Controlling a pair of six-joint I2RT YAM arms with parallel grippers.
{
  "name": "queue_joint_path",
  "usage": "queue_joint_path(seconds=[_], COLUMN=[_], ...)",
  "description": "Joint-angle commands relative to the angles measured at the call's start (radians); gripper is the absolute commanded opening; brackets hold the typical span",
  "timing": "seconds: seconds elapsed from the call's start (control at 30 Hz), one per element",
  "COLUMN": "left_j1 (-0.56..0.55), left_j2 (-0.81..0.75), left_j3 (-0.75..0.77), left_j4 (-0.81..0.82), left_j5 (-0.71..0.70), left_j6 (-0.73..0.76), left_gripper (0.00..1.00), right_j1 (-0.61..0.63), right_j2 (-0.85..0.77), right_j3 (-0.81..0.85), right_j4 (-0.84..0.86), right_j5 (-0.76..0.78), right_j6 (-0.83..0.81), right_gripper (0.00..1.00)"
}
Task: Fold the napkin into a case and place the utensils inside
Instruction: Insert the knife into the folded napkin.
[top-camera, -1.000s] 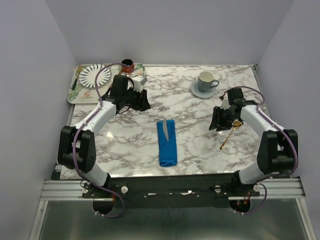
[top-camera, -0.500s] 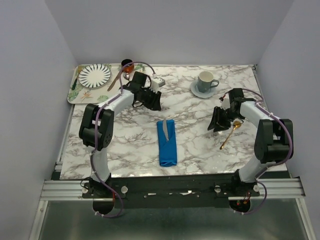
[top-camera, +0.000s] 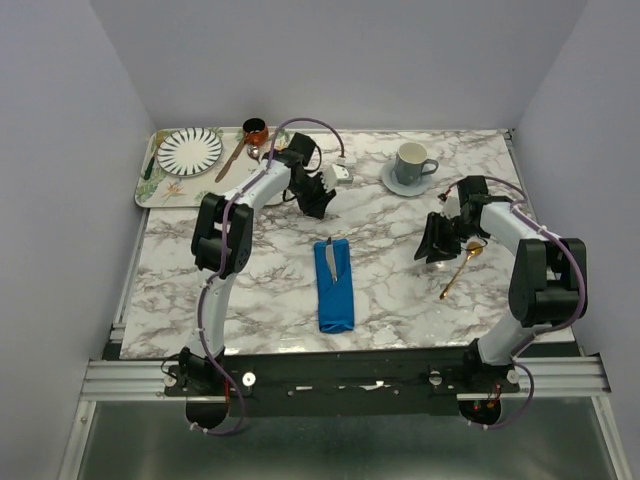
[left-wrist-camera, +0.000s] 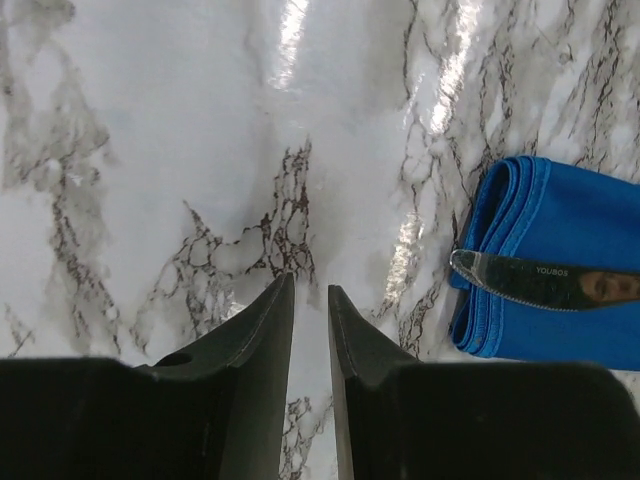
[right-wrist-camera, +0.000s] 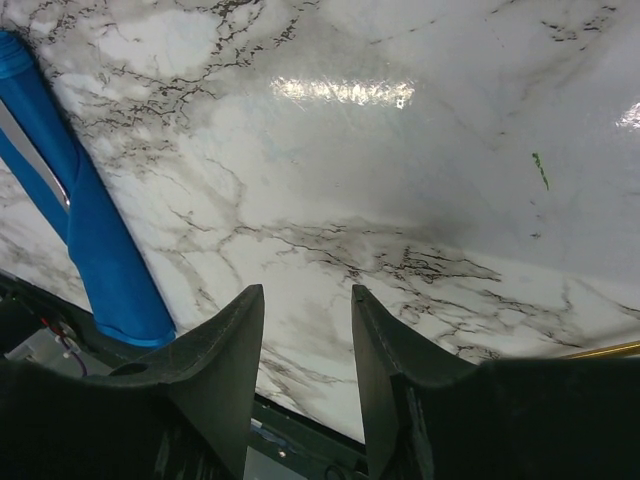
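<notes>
Judging the task about half done: narrow royal-blue cloth case (top-camera: 336, 298) folded at mid-table, slim silver metal utensil (top-camera: 330, 258) lying at its far end. Left to place: slim gold spoon (top-camera: 458, 272), bare on white marble table (top-camera: 250, 290) beside half-open, empty right gripper (right-wrist-camera: 305, 298). Farther, left gripper (left-wrist-camera: 310, 288) nearly closed, empty.

Marble table (top-camera: 400, 300), blue case (top-camera: 336, 295) centre, gold spoon (top-camera: 458, 272) right, saucer (top-camera: 398, 187) and tray (top-camera: 165, 190) behind
</notes>
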Motion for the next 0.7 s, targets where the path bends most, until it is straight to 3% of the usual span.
queue_joint_path(seconds=[0.0,0.27,0.67], left_j1=[-0.035,-0.066,-0.110], left_j2=[0.039,0.074,0.025], left_j3=[0.024,0.054,-0.041], left_j4=[-0.090,-0.117,-0.119], left_j5=[-0.027,-0.084,-0.102], left_j6=[0.128,0.165,0.263], left_gripper=[0.32,0.32,0.34], right_j1=[0.003,0.004,0.004], right_j2=[-0.039,-0.059,-0.077], right_j3=[0.012,-0.001,-0.007], right_j4=[0.004,0.007,0.007], right_j5=[0.005,0.012,0.025], right_j6=[-0.013,-0.012,-0.018], right_gripper=[0.49,0.49,0.49])
